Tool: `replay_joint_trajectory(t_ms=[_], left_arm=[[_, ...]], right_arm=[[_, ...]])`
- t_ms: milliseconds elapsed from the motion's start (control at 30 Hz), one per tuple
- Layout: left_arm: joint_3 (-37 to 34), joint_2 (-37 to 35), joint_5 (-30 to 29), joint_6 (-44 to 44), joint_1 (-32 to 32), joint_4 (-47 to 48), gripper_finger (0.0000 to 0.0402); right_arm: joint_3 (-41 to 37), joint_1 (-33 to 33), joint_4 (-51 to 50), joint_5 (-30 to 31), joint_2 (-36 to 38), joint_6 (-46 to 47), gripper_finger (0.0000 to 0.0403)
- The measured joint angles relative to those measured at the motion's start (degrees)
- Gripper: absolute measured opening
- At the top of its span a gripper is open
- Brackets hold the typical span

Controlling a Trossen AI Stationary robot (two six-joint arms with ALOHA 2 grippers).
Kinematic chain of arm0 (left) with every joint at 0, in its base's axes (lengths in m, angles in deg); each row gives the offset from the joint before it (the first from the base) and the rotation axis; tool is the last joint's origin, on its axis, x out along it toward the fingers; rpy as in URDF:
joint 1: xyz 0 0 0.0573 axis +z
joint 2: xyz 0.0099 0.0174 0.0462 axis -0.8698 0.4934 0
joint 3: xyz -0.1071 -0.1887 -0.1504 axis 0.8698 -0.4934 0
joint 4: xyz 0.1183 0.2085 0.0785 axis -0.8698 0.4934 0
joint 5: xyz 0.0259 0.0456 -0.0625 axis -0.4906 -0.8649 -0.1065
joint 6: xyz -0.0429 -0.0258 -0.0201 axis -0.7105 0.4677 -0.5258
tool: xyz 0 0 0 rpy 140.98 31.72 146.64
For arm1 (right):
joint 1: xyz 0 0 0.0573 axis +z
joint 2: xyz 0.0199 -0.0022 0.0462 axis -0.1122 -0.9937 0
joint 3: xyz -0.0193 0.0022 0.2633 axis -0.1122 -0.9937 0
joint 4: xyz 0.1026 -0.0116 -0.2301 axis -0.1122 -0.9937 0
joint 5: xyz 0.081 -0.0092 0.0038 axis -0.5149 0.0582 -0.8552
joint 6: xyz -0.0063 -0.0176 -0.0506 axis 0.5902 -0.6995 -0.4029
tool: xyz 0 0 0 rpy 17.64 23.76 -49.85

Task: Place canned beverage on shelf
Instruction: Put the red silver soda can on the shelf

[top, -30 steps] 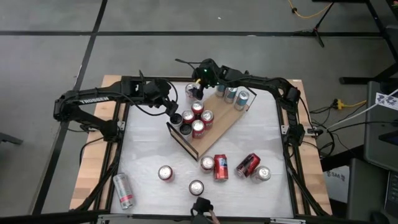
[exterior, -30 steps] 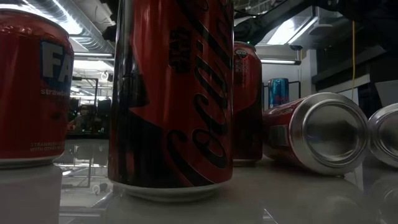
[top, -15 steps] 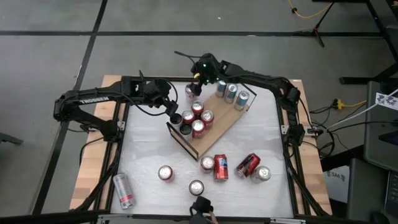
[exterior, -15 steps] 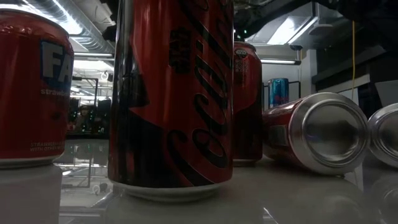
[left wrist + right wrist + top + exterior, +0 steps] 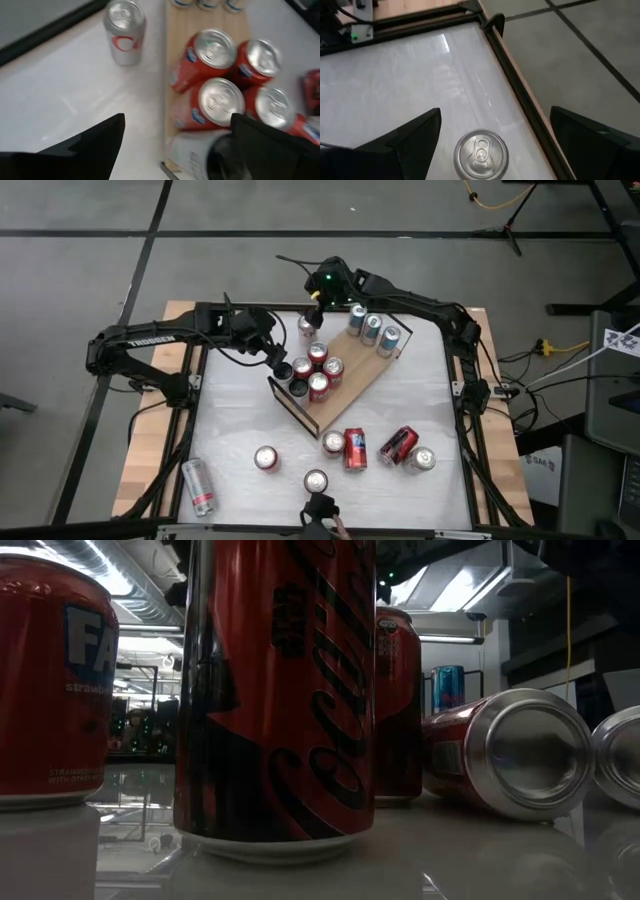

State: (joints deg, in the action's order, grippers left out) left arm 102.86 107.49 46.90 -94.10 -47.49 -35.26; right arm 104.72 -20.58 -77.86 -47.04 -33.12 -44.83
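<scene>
The silver can (image 5: 481, 154) with a red mark stands upright on the white table (image 5: 240, 420), at the far edge, just beside the far-left side of the wooden shelf (image 5: 362, 385). I judge it a thin aluminium can: stiff when held around the wall, easy to dent if pressed hard, smooth and a little slippery, and rather heavy if it is full. The best hold seems to be around the middle of its round wall, from above. The right gripper (image 5: 314, 302) hovers over this can with its fingers apart, holding nothing. The left gripper (image 5: 281, 366) waits at the left side of the shelf, also with fingers apart and empty. On the shelf stand several red cans (image 5: 318, 385) and three bluish cans (image 5: 372, 330). More cans stand or lie on the near part of the table, one silver can (image 5: 198, 486) lying at the near left. The table top is glossy, and around it is a grey floor (image 5: 80, 270).
</scene>
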Motion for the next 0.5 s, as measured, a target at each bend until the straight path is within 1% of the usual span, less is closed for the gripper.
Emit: replay_joint_trajectory(t_ms=[133,367,500], left_arm=[[0.0,-1.1,1.4,-1.5,-0.6,-0.1,0.0354],[0.0,-2.2,-1.1,-2.6,-1.7,-0.5,0.0354],[0.0,-2.2,-1.3,-2.7,-1.9,-0.5,0.0354]], right_arm=[[0.0,0.0,-0.7,0.3,-3.3,0.0,0.0363],[0.0,0.0,-2.2,-0.1,-7.1,0.5,0.0363],[0.0,0.0,-3.8,-0.1,-7.9,0.7,0.0363]])
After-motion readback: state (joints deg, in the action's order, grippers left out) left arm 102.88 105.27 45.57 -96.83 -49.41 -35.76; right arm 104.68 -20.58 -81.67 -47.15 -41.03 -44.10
